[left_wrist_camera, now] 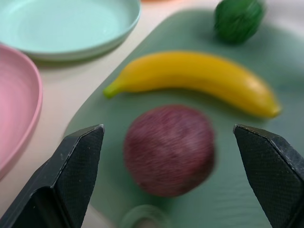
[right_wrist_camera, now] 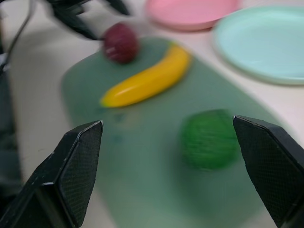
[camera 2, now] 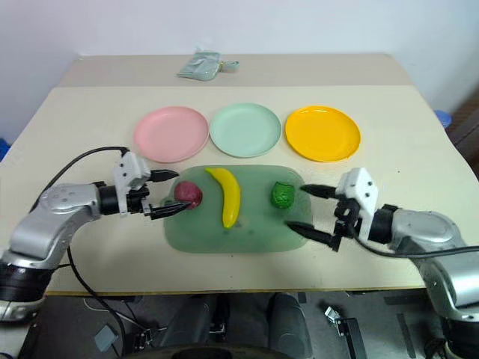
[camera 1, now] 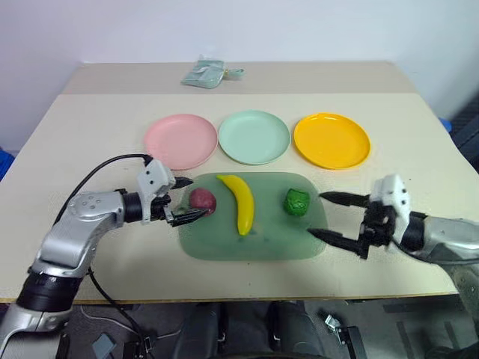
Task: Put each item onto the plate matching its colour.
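The left end effector (camera 1: 182, 200) sits at centre left of the left eye view, its two black fingers spread wide and empty, one on either side of the dark red-purple fruit (camera 1: 202, 200) without touching it. The right end effector (camera 1: 337, 218) hangs at lower right, fingers also wide apart and gripping nothing, pointing toward the bumpy green ball (camera 1: 296, 202), which lies just beyond its tips.

Fruit, yellow banana (camera 1: 240, 202) and green ball all rest in a row on the translucent green tray (camera 1: 254, 243) in the middle of the frame, the banana between the other two and apart from both.

Above the tray, in a line across the upper centre, stand the pink plate (camera 1: 179, 140), the mint green plate (camera 1: 254, 137) and the yellow-orange plate (camera 1: 331, 140), each bare. A pale green packet (camera 1: 204, 73) lies near the top of the frame at the far edge of the beige counter (camera 1: 90, 142).
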`<state>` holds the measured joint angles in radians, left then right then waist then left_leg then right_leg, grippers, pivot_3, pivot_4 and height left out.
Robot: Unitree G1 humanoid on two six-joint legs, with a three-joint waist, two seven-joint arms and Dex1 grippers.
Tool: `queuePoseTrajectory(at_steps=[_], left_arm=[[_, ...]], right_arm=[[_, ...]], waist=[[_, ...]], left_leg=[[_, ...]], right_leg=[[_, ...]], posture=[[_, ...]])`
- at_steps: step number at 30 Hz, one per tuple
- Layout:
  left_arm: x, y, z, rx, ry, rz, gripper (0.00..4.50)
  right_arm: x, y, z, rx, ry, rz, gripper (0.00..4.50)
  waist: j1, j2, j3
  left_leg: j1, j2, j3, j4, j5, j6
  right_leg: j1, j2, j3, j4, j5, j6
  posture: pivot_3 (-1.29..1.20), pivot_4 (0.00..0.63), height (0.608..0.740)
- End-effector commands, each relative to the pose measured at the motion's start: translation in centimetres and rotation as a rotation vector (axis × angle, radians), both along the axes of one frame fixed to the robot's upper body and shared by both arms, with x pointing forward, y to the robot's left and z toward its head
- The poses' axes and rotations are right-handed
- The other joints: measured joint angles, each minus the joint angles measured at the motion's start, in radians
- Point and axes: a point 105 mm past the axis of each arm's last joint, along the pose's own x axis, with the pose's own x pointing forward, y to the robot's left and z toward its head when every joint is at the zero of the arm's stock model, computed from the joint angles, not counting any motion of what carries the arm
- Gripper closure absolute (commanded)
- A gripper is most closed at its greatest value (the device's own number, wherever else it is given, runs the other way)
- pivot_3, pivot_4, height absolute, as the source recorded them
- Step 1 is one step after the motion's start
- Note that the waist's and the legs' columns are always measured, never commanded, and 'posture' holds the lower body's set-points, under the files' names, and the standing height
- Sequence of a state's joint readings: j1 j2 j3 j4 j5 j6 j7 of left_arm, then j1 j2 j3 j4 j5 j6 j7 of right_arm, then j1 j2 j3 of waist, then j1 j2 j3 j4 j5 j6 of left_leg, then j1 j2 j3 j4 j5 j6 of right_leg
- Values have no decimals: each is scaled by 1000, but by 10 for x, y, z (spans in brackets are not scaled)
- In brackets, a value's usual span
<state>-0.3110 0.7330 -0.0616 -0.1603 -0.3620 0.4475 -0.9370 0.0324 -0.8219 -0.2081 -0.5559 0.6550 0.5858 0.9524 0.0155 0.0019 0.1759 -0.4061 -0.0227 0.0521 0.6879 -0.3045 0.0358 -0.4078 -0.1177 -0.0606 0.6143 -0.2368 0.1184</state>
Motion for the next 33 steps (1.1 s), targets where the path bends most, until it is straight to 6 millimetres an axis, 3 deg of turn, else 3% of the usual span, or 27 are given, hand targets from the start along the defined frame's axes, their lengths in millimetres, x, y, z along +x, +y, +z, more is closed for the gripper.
queuePoseTrajectory(at_steps=[1,4,7,9,13,17,24,28,32,33], left_arm=[[5,-5,0,30,-43,-1,0],[6,-7,-4,31,-41,5,0],[4,-8,-3,11,-41,8,781],[6,-6,2,-18,-56,32,1674],[21,7,23,-110,-126,147,1674],[67,38,45,-134,-248,481,1674],[123,46,42,-129,-214,782,1674],[133,40,35,-118,-164,806,1674],[133,44,40,-167,-173,819,224],[132,46,44,-184,-188,823,48]], right_arm=[[-6,11,6,18,-35,15,65],[-6,14,6,25,-40,6,65],[-3,17,8,34,-48,6,0],[-1,18,10,35,-56,10,0],[5,19,14,33,-81,11,0],[19,25,26,73,-136,-8,0],[28,46,29,114,-164,19,0],[30,51,29,123,-174,6,0],[33,50,27,110,-157,-44,0],[35,49,26,102,-155,-60,0]], waist=[[-1,0,0],[-1,0,0],[-1,0,0],[-1,0,0],[-1,0,0],[4,-1,0],[6,-2,0],[-1,-2,1],[-2,-2,1],[-2,-2,1]], left_leg=[[0,0,0,1,0,1],[-1,0,0,3,-1,1],[-1,0,-1,3,-1,1],[-1,0,-1,4,-1,1],[-2,0,-1,5,-1,1],[-2,0,-3,7,-1,2],[-3,-1,-3,10,-3,4],[-3,-1,-3,10,-3,4],[-3,-1,-3,10,-2,4],[-3,-1,-3,10,-2,4]], right_leg=[[0,0,0,0,0,0],[0,0,0,0,0,0],[0,0,0,1,0,0],[0,0,0,1,0,0],[0,0,0,1,0,0],[1,0,-2,2,0,0],[2,0,-3,4,0,1],[2,0,-3,5,1,3],[2,0,-3,5,1,3],[2,0,-3,5,1,3]], posture=[[0,150,740],[0,150,740],[0,150,740],[0,150,740],[0,150,740],[0,150,740],[0,150,740],[0,150,740],[0,150,740],[0,150,740]])
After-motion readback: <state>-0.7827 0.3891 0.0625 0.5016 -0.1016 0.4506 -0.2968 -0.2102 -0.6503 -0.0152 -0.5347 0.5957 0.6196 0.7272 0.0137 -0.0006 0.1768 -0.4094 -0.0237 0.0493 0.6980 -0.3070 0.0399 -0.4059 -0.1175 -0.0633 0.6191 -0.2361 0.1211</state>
